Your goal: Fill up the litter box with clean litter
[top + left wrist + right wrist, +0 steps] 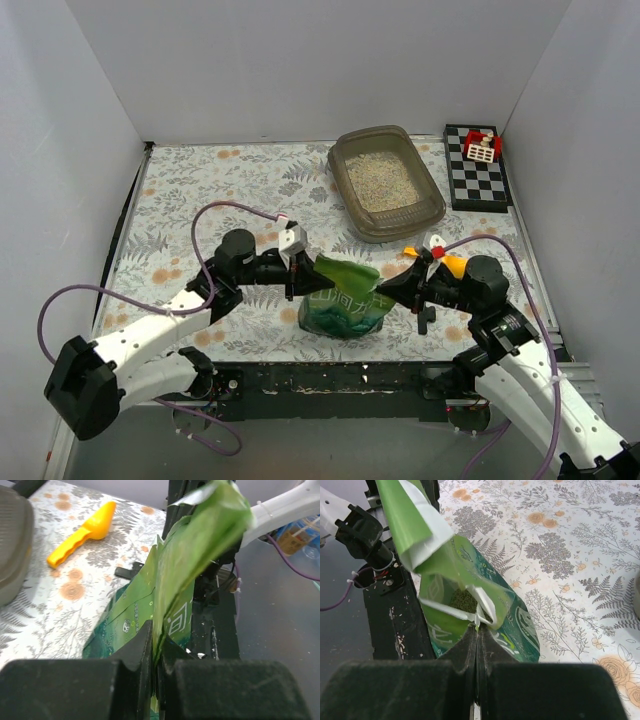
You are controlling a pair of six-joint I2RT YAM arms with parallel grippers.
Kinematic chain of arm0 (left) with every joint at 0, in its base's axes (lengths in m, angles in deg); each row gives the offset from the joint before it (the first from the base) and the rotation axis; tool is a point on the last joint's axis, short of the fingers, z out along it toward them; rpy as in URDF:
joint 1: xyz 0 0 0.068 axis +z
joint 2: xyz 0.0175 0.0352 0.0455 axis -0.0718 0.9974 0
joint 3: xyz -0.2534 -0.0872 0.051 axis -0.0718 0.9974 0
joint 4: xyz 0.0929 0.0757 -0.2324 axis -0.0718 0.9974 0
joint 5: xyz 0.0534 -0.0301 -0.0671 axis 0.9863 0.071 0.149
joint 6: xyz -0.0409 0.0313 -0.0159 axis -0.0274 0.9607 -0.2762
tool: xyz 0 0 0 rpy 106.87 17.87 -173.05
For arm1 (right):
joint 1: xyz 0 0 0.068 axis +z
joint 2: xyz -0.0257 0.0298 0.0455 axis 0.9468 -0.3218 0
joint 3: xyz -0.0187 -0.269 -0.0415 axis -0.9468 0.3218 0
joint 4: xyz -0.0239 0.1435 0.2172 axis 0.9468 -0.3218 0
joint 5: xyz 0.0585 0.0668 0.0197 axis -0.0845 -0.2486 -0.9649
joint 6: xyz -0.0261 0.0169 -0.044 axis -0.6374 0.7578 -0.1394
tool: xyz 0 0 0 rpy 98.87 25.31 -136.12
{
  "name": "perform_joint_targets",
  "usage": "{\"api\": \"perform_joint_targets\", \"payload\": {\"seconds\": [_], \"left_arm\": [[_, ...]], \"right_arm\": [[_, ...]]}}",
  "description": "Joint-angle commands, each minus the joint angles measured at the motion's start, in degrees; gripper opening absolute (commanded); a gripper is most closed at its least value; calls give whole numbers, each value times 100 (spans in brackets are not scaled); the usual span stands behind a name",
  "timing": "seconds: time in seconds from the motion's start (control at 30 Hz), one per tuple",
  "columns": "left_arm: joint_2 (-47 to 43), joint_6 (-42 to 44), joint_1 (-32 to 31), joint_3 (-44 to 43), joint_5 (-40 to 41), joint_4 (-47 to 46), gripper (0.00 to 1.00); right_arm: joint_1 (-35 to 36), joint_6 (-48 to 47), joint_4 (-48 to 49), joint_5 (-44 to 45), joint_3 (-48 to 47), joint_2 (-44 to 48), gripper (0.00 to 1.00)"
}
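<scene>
The grey-brown litter box (432,205) stands at the back right, with pale beige litter (381,180) spread in it. A crinkled green bag (343,297) stands near the front edge between my grippers. My left gripper (300,268) is shut on the bag's left top edge; in the left wrist view (156,655) the foil (195,555) runs between the jaws. My right gripper (388,290) is shut on the bag's right top edge, which also shows in the right wrist view (477,630). The bag's mouth (445,595) is pulled open, with granules (462,600) showing inside.
A yellow-orange scoop (82,534) lies on the floral cloth right of the bag, partly behind my right arm (452,264). A black-and-white checkered board (478,185) with a red and white toy (482,147) sits at the back right corner. White walls enclose the table.
</scene>
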Motion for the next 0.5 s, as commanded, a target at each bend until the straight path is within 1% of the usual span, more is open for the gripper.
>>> {"api": "perform_joint_targets", "payload": {"seconds": [0.0,0.13,0.2,0.33,0.37,0.47], "left_arm": [[-1019,240,435,-23,286,77,0],[-1706,337,725,259,524,464,0],[-1838,267,831,417,445,517,0],[-1918,74,876,663,339,360,0],[-1935,21,876,716,330,281,0],[-1953,-111,876,822,278,95,0]], "right_arm": [[43,388,260,-303,44,-150,1],[43,582,560,-365,220,-246,1],[52,644,876,-453,272,-325,1],[52,530,1035,-822,369,-344,2],[52,460,1061,-875,413,-282,14],[52,110,1132,-1077,562,86,43]]}}
